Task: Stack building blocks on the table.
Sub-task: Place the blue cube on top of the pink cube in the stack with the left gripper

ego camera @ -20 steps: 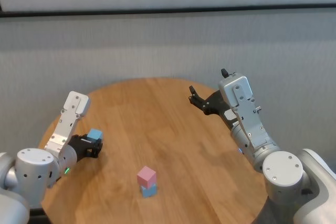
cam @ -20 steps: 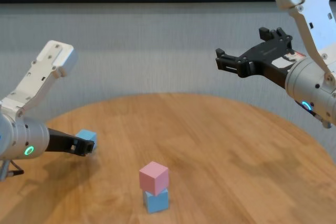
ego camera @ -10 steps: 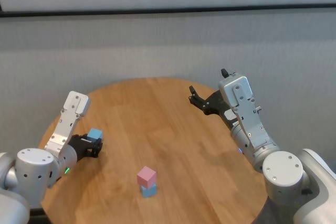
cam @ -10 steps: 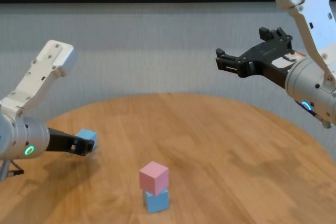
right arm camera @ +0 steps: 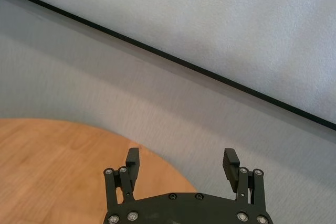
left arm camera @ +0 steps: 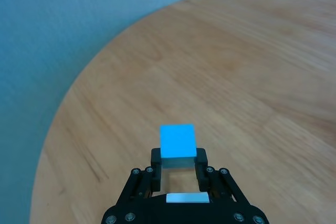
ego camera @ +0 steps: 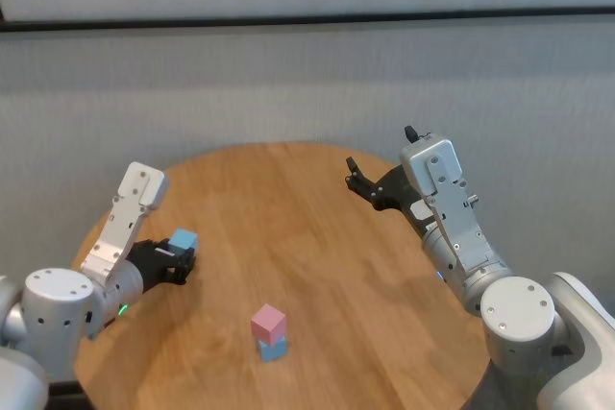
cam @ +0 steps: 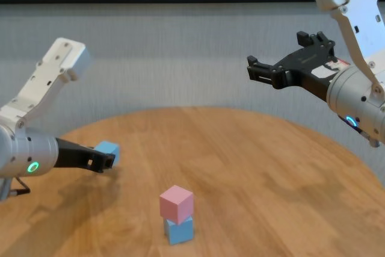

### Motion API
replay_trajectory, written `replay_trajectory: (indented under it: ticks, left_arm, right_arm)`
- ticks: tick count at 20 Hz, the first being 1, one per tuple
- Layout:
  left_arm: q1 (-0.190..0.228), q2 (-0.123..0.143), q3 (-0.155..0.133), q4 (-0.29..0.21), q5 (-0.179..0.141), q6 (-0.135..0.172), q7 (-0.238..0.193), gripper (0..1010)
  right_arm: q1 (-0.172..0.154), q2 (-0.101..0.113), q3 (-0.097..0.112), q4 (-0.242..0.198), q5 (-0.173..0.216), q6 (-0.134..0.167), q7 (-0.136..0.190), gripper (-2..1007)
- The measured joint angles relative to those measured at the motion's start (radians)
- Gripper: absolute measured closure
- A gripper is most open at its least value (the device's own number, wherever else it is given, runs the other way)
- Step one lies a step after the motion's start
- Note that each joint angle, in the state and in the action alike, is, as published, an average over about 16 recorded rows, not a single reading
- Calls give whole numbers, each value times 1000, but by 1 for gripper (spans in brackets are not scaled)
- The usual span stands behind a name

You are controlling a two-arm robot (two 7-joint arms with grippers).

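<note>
Left pincer (cam: pixel 107 157) is gripping a light blue block (cam: pixel 109 150) above the bench (cam: pixel 289 173), left of the pink-on-blue stack (cam: pixel 177 213); right pincer (cam: pixel 278 65) is hanging open, farther away.

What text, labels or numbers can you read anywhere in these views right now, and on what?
None readable. The held light blue block, pink block, lower blue block and table are all blank. A small sticker on the right arm behind the right pincer is too small to read.

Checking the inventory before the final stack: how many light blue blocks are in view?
2. One light blue block is gripped in the left gripper above the table; the other sits under the pink block. None seems hidden.
</note>
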Motion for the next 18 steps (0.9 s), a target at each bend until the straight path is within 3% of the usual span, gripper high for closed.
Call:
replay_trajectory:
  ticks: [7, 18]
  left_arm:
    - [30, 62, 10, -96, -4, -6, -124, 624]
    - [86, 218, 31, -277, -61, -28, -348, 624]
  right_arm:
    - [0, 0, 0, 0, 0, 0, 0, 4]
    - [0, 0, 0, 0, 0, 0, 0, 4]
